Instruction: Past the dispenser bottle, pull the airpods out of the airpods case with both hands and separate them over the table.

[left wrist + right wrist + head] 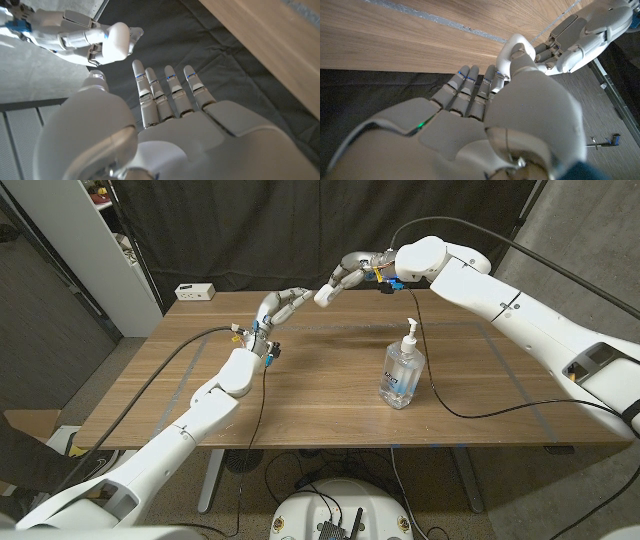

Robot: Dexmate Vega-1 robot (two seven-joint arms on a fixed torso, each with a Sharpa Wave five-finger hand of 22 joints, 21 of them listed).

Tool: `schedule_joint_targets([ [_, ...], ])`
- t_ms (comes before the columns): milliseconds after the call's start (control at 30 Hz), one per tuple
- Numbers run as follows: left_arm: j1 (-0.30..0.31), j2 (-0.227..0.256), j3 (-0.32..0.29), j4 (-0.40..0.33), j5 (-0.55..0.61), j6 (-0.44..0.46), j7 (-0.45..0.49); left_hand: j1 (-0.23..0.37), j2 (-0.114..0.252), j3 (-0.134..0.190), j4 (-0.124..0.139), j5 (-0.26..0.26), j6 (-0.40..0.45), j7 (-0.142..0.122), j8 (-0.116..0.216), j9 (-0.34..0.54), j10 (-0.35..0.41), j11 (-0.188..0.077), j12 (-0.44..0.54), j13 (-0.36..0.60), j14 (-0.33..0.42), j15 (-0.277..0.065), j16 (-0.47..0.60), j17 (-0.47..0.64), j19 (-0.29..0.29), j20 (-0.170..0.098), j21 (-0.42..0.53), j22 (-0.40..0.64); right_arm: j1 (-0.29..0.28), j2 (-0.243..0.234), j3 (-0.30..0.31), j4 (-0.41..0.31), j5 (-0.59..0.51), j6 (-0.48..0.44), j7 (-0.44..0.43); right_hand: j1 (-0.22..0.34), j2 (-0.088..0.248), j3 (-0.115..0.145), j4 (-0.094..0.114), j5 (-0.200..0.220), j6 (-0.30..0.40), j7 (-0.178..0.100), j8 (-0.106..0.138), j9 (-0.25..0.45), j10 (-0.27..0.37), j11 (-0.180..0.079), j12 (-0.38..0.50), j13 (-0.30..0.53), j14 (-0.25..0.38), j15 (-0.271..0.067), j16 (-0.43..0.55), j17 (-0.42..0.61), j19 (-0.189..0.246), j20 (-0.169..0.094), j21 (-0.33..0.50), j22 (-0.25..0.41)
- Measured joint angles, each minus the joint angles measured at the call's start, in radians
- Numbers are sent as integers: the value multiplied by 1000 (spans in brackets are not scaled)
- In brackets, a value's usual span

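While both hands hover beyond the far table edge, the right hand (338, 278) pinches a small white item, probably the airpods case (514, 44); poor resolution leaves this uncertain. The left hand (282, 306), at its 8 o'clock, has extended fingers (152, 92) and grasps nothing. The dispenser bottle (402, 370) stands nearer, at 5 o'clock, leaving clearance for separation.

The right hand (490, 125) fills the lower frame, a white airpods case (512, 46) pinched at its fingertips; the left hand (587, 32) reaches in upper right over the wooden table (395, 45).
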Motion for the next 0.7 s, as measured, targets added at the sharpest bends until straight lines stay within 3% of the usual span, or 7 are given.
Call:
schedule_joint_targets([
  [133, 9, 10, 0, -22, 104, 4, 49, 79, 37, 33, -33, 17, 2, -9, 4, 9, -5, -5, -4, 3, -9, 0, 0, 0, -2, 2, 0, 0, -3, -2, -2, -18, -10, -11, -8, 0, 0, 0, 0, 0, 0, 0, 0, 0, -4, 4, 0, 0, 0, 0, 0, 0, 0, 0, 0, 0],
  [233, 14, 13, 0, -35, 145, 16, 73, 106, 55, 44, -44, 17, 5, -12, 4, 11, -6, -6, -4, 6, -11, 0, 0, 3, 0, 11, 0, 0, -6, -2, -3, -28, -14, -18, -12, 0, 0, 0, 0, 0, 0, 0, 0, 0, -4, 4, 0, -3, 4, -4, 0, 0, 0, 0, 0, 0],
  [500, 29, 15, 3, -77, 240, 85, 130, 109, 59, 42, -51, 17, -18, -19, 3, 17, -20, -10, -10, 8, -23, 2, -8, 3, 0, 11, 0, 0, -22, -2, 3, -60, -16, -36, -31, -4, -4, 0, 0, 0, 13, 13, 0, 0, 2, 9, 0, -4, 4, -4, -3, 0, 0, 0, 0, 0],
  [700, 30, 8, 9, -81, 263, 104, 155, 109, 59, 35, -52, 17, -41, -26, -16, 12, -25, -6, -12, 11, -23, 2, -8, 8, 0, 11, 0, 0, -33, -3, 11, -76, -6, -47, -46, -8, -9, 0, 0, -2, 19, 19, 0, 0, 2, 13, 0, -7, 4, -4, -3, 0, 0, 0, 0, -5],
])
